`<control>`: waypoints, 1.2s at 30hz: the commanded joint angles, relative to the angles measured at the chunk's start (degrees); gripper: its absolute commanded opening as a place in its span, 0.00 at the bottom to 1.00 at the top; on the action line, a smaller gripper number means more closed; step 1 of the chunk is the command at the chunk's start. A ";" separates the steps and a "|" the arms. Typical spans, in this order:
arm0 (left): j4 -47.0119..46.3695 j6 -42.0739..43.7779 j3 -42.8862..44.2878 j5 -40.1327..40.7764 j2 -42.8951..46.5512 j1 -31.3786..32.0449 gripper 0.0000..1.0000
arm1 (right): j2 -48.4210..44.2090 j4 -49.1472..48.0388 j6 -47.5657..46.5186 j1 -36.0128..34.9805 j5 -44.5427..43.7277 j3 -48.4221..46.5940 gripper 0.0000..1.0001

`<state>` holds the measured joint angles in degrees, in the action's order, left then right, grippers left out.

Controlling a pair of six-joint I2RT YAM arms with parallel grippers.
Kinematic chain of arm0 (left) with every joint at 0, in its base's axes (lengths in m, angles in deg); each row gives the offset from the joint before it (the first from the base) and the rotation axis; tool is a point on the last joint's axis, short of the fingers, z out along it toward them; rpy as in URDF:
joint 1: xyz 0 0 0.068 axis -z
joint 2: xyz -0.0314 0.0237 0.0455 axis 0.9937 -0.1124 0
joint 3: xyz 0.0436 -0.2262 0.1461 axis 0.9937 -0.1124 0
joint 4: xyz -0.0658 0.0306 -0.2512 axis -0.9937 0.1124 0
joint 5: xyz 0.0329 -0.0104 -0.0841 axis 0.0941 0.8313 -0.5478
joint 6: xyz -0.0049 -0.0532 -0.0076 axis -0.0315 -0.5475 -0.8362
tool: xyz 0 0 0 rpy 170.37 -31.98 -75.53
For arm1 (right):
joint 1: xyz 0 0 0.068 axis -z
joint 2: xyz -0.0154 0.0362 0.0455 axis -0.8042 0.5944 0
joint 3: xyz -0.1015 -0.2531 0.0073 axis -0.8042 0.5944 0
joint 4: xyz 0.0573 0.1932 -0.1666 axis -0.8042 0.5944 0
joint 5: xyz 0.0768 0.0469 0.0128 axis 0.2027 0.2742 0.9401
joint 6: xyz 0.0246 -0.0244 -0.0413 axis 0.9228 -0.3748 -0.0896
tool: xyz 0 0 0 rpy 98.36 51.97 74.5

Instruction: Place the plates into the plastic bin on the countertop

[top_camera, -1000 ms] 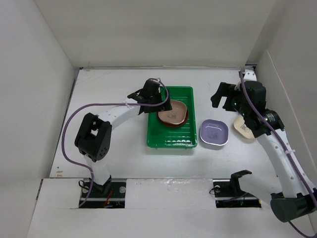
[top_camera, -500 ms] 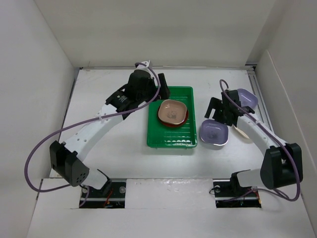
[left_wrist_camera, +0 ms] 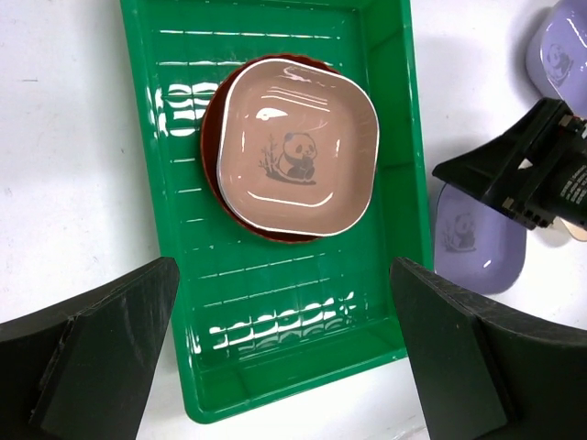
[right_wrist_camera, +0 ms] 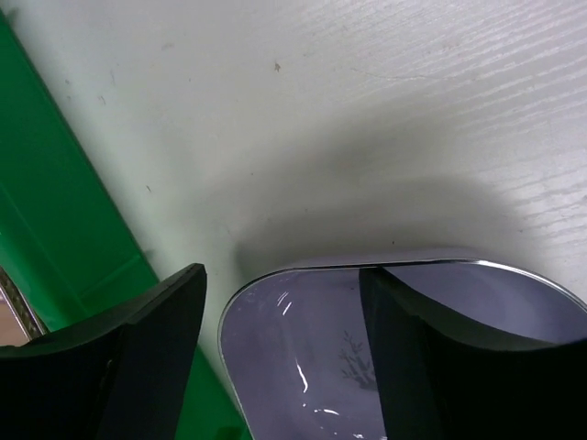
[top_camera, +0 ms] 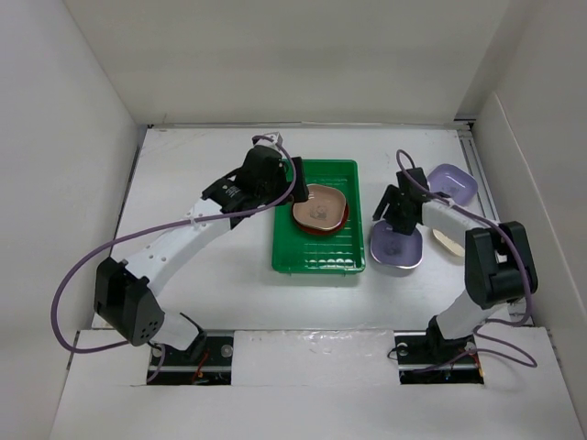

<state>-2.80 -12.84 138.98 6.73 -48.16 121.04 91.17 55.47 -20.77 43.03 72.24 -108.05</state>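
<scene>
Within the last second the right gripper (top_camera: 396,203) has been lowered to the nearer lavender dish (top_camera: 396,246), which lies on the countertop (top_camera: 202,275) just beside the green plastic bin (top_camera: 318,269); it is judged the next to be loaded. The fingers are spread wide astride its rim, nothing gripped; contact cannot be told. The left gripper (left_wrist_camera: 282,270) is held wide and empty above the bin, where a pink-tan panda dish (left_wrist_camera: 298,156) is stacked on a red-brown plate (left_wrist_camera: 209,156)

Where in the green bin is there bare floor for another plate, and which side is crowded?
Free: the bin's near half, between the stacked pink-tan dish and the near rim. Crowded: right of the bin, where the right gripper is at a lavender dish.
</scene>
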 commanded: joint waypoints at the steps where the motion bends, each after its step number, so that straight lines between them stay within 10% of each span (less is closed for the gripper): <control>1: -1.67 0.42 -0.76 -0.25 2.65 0.03 1.00 | 1.20 -4.41 2.86 0.31 -0.82 -2.41 0.72; 12: -2.20 0.42 -2.95 -0.78 5.99 0.03 1.00 | 9.82 -1.60 2.17 0.31 -2.65 -12.07 0.01; 22: 0.43 -4.84 -4.89 5.53 9.42 -3.21 1.00 | 4.20 5.52 -5.30 -3.38 -2.83 -22.53 0.00; 36: 3.51 -12.15 -4.20 13.55 9.33 -7.17 1.00 | 9.37 17.56 -10.06 -26.93 -16.72 -39.75 0.00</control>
<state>-0.11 -23.59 134.00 18.75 -38.74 113.87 97.29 69.29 -29.40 17.09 61.53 -143.94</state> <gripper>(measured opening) 0.993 0.043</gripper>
